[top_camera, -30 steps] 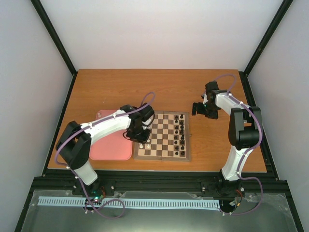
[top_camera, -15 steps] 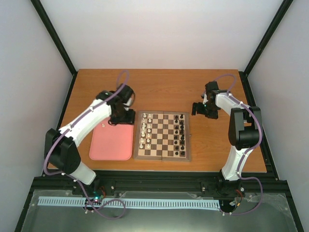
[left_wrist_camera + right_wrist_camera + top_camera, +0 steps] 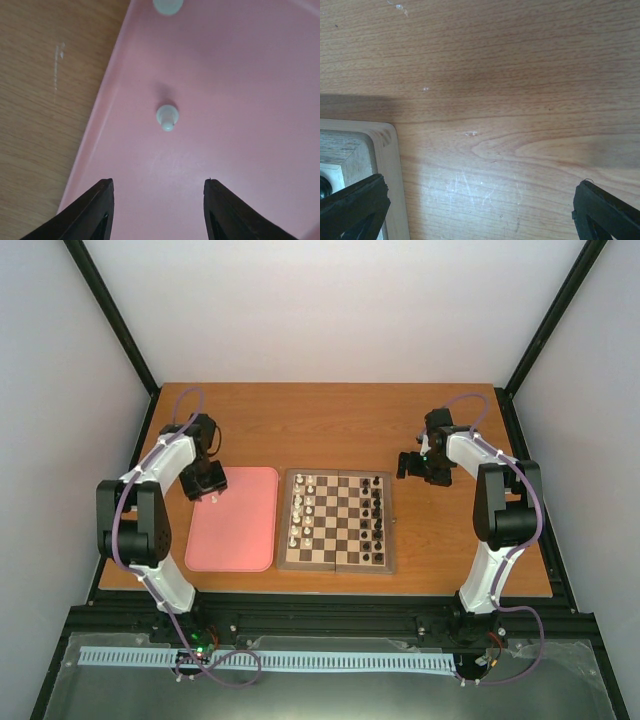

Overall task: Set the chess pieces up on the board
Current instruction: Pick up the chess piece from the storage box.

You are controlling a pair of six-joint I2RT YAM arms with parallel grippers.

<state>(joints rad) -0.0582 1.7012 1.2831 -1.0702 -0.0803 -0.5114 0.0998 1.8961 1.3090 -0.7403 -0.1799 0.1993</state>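
Note:
The board lies at the table's middle, with several white chess pieces standing in its two left columns and black pieces along its right side. A white pawn lies on the pink tray just ahead of my left gripper, which is open and empty. Another white piece shows at the top edge of that view. From above, my left gripper hangs over the tray's far left corner. My right gripper is open and empty over bare table, right of the board's far corner.
The pink tray sits left of the board, its left rim running next to bare wooden table. Black frame rails and white walls enclose the table.
My left arm has swung from the board's left column back over the tray to its far left corner. Its jaws, nearly closed at the board, now stand apart. The right arm has not moved.

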